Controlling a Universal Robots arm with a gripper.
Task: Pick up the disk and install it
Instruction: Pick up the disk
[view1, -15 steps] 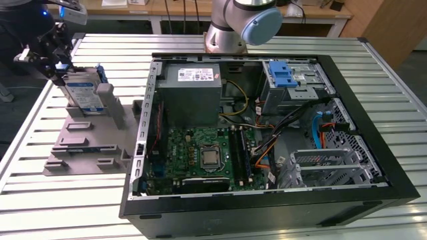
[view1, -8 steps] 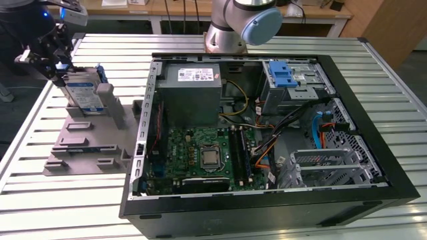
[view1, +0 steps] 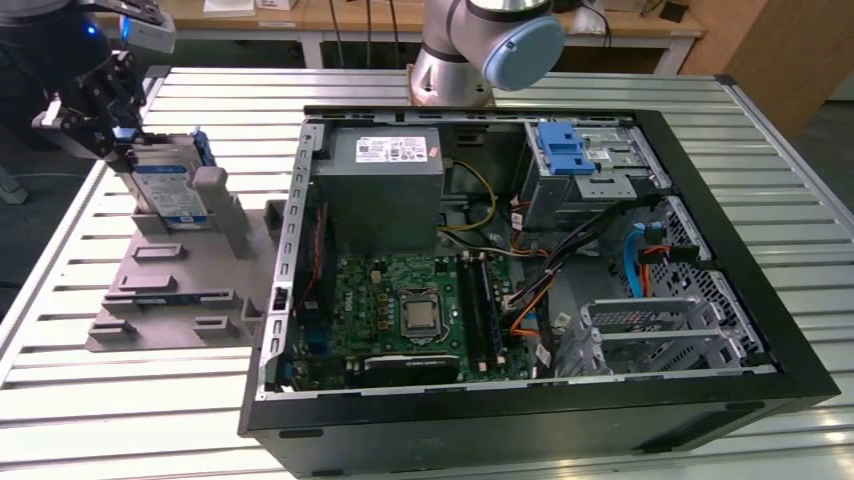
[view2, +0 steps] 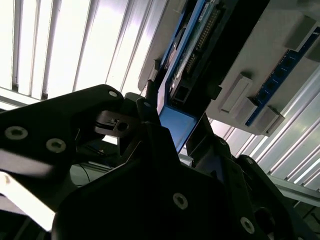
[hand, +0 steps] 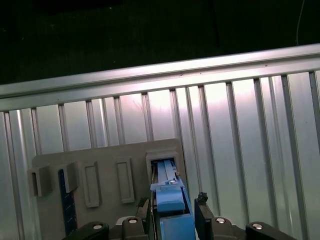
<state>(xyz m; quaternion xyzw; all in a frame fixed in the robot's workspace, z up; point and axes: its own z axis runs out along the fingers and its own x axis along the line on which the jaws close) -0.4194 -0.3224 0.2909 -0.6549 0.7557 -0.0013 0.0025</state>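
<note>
Astride the disk (hand: 170, 197), the black gripper (hand: 173, 209) hangs over a grey plastic holder (hand: 100, 160) on the ribbed metal counter (hand: 240, 140). The disk stands on edge in one slot, blue bracket uppermost. A dark blue strip (hand: 64, 200) shows in another slot.

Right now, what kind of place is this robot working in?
Probably a robotics lab bench for computer assembly: an open computer case lies on a slatted metal table, a grey fixture beside it holds the disk upright, and the arm's base stands behind.
</note>
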